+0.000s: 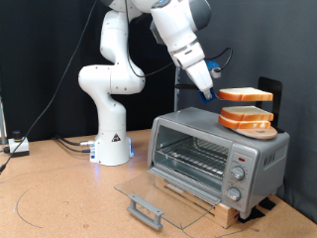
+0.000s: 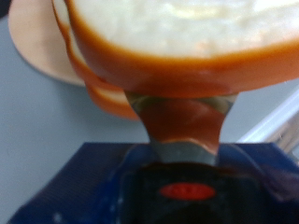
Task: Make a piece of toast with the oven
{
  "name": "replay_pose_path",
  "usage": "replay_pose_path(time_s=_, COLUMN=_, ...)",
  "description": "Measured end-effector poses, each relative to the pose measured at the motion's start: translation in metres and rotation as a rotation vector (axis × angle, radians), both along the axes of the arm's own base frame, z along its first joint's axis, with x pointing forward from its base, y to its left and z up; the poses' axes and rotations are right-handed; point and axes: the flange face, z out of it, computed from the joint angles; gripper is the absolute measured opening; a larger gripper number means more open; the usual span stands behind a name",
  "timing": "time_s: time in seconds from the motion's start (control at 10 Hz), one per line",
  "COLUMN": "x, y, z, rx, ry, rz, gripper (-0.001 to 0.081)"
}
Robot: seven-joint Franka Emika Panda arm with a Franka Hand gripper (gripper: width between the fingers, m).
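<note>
Oven (image 1: 213, 159), lower right, door down, rack bare. Stack (image 1: 246, 120) of slices on a board atop it. Toast (image 1: 246, 95), lifted just above the stack, resting on a spatula held by the gripper (image 1: 210, 95). Carried on the blade: slice may tilt or slip off.

Silver-grey oven (image 1: 213, 154) — golden-crusted toast (image 1: 246, 95)

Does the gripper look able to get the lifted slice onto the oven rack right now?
Probably yes: the gripper holds the piece of toast on a spatula above the oven, whose glass door lies folded down, leaving the wire rack exposed.
</note>
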Motion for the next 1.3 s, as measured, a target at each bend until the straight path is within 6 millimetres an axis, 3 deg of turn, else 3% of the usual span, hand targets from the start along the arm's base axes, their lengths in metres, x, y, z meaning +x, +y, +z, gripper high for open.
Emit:
replay_pose_path(time_s=0.5, x=-0.005, y=-0.086, z=0.007, rx=0.044, ry=0.002, rz=0.046, gripper=0.0395)
replay_pose_path(time_s=0.9, x=-0.011, y=-0.102, z=0.004, rx=0.06, ry=0.014, rz=0.072, gripper=0.0395)
replay_pose_path(time_s=1.3, x=-0.029, y=-0.166, z=0.007, rx=0.067, ry=-0.005, rz=0.1, gripper=0.0395)
